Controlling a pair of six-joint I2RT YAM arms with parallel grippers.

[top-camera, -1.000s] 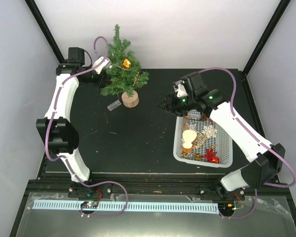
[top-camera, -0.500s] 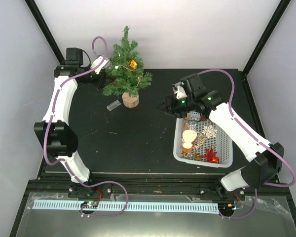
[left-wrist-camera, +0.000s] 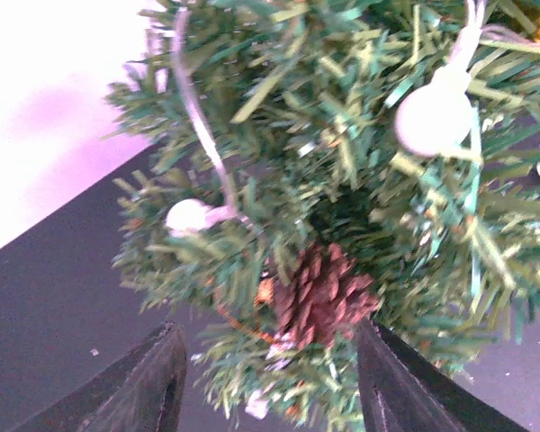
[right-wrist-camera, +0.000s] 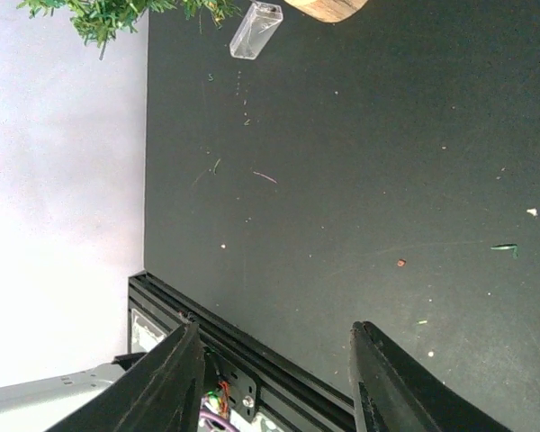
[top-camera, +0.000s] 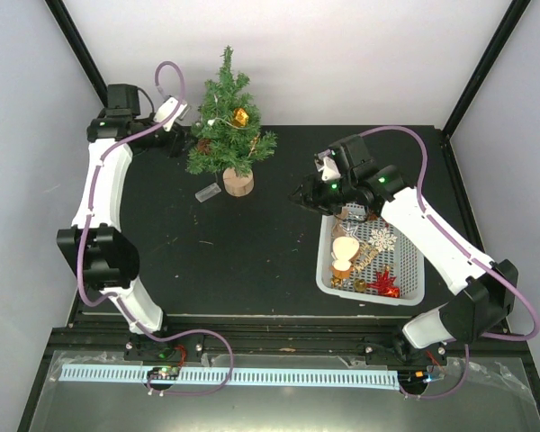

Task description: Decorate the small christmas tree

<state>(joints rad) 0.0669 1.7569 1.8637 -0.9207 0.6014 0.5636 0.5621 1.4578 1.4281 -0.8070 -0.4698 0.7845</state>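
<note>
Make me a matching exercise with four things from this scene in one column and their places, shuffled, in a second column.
Things:
1. pinecone
2. white basket
3. clear case
4. gold ornament

Places:
A. lying on the table beside the wooden base
B. on the table's right side
C. in the upper branches of the small christmas tree
D. among the branches right in front of the left tool

Pairs: 1-D, 2-B, 3-A, 4-C
</note>
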